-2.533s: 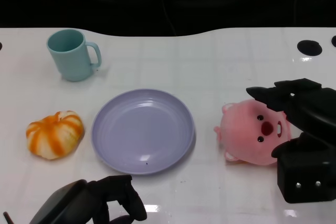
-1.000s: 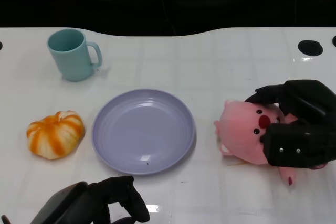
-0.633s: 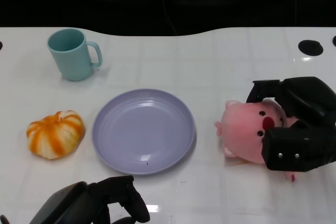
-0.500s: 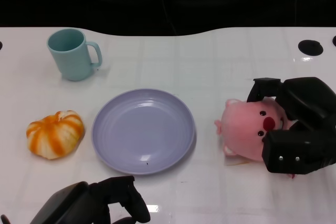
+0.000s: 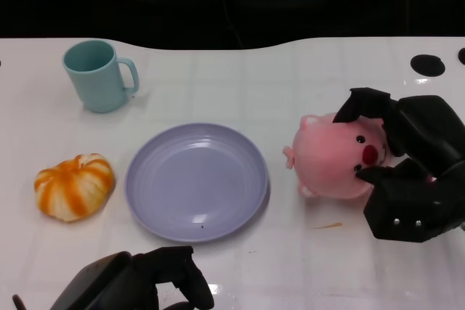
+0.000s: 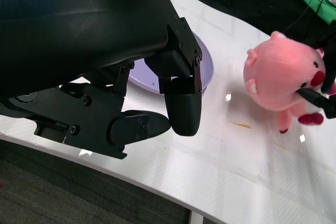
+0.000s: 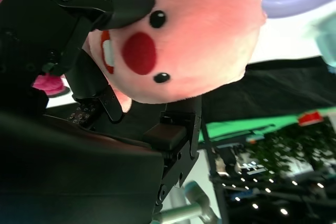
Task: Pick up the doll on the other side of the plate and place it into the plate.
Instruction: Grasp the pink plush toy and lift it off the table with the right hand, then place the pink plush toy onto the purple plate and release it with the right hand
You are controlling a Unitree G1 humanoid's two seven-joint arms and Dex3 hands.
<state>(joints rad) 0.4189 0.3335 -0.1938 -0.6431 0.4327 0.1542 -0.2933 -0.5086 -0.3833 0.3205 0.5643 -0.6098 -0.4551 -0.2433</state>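
The right robot hand point(image 5: 410, 172) grips the pink plush doll point(image 5: 330, 157), lifted just beside the lavender plate point(image 5: 196, 179); I judge the carry underway, needing a leftward move over the plate before release.

The doll point(image 5: 334, 164) is pink with a red nose and small black eyes. The plate point(image 5: 197, 181) is pale lavender. The mug point(image 5: 95, 75) is light teal. The pumpkin point(image 5: 74, 186) has orange and white stripes. The table point(image 5: 247, 85) is glossy white.
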